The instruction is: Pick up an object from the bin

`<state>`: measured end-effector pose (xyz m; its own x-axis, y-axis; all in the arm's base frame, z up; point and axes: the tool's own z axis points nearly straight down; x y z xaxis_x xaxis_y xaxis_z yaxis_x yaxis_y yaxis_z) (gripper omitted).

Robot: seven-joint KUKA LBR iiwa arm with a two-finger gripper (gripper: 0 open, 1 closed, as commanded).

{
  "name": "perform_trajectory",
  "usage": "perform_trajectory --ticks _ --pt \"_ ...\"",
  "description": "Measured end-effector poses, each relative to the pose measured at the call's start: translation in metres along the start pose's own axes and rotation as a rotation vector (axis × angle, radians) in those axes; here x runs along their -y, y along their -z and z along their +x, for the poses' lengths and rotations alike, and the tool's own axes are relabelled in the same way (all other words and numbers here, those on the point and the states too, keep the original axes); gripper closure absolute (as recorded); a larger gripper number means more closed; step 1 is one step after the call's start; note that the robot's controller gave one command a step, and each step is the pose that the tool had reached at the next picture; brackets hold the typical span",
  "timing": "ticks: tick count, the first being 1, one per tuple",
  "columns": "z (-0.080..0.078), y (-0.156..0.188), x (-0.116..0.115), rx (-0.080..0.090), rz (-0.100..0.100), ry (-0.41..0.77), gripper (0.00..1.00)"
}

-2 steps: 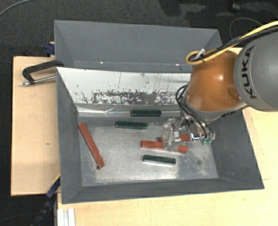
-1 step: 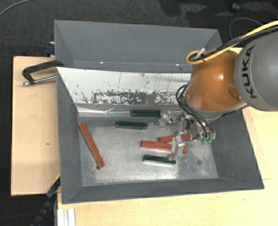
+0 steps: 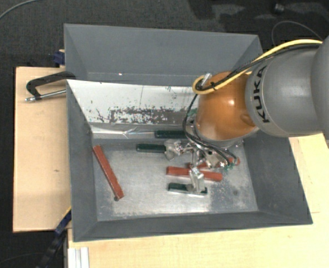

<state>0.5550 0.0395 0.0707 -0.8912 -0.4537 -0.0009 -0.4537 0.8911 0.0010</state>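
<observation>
The end effector (image 3: 197,181) hangs low in the grey bin (image 3: 276,205), over a short red bar (image 3: 178,171) that lies across beneath it. A dark green bar (image 3: 179,188) lies just beside its tip. Its opening cannot be told. Another green bar (image 3: 149,148) lies up-left of it, and a long red stick (image 3: 107,172) lies well apart to the left.

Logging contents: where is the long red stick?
In the camera view, the long red stick lies slantwise on the bin floor, left side, apart from the claw.
</observation>
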Motion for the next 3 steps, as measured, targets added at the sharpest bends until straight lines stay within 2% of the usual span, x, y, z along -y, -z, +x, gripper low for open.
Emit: perform_trajectory --ticks 1,2,3 --pt "0.000 0.001 0.001 0.001 0.001 -0.002 1.00" --pt "-0.009 0.123 -0.047 0.013 0.003 0.060 1.00" --pt "0.003 0.202 -0.030 0.013 0.007 0.117 1.00"
